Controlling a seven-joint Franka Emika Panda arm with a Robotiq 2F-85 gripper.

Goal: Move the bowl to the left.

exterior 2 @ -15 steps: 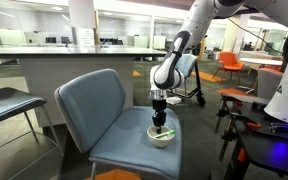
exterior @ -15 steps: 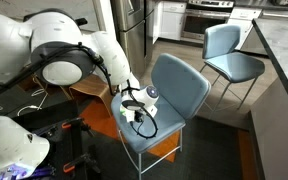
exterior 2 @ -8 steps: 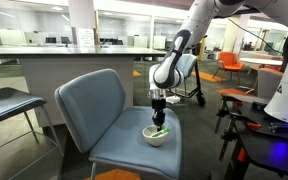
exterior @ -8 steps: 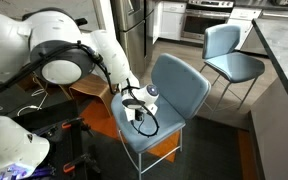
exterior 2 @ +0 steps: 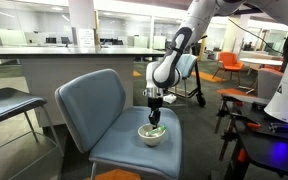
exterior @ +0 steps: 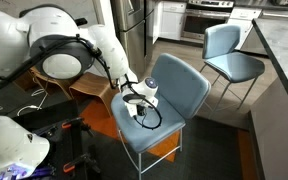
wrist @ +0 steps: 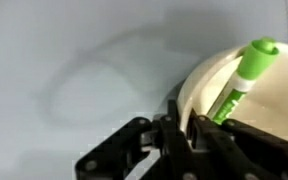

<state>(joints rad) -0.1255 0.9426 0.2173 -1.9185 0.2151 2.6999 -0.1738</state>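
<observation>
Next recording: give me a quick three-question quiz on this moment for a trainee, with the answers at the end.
1. True or false: the bowl stands on a kitchen counter.
2. What lies inside the bowl? A) a spoon B) a green marker C) nothing
3. Fill in the missing word: the gripper grips the bowl by its ____.
Key: 1 false, it is on the seat of the blue chair; 2 B; 3 rim, with one finger inside the bowl and one outside.

Marker (wrist: 240,82) in bowl (exterior 2: 152,137) — bowl on chair seat (exterior 2: 119,150)
</observation>
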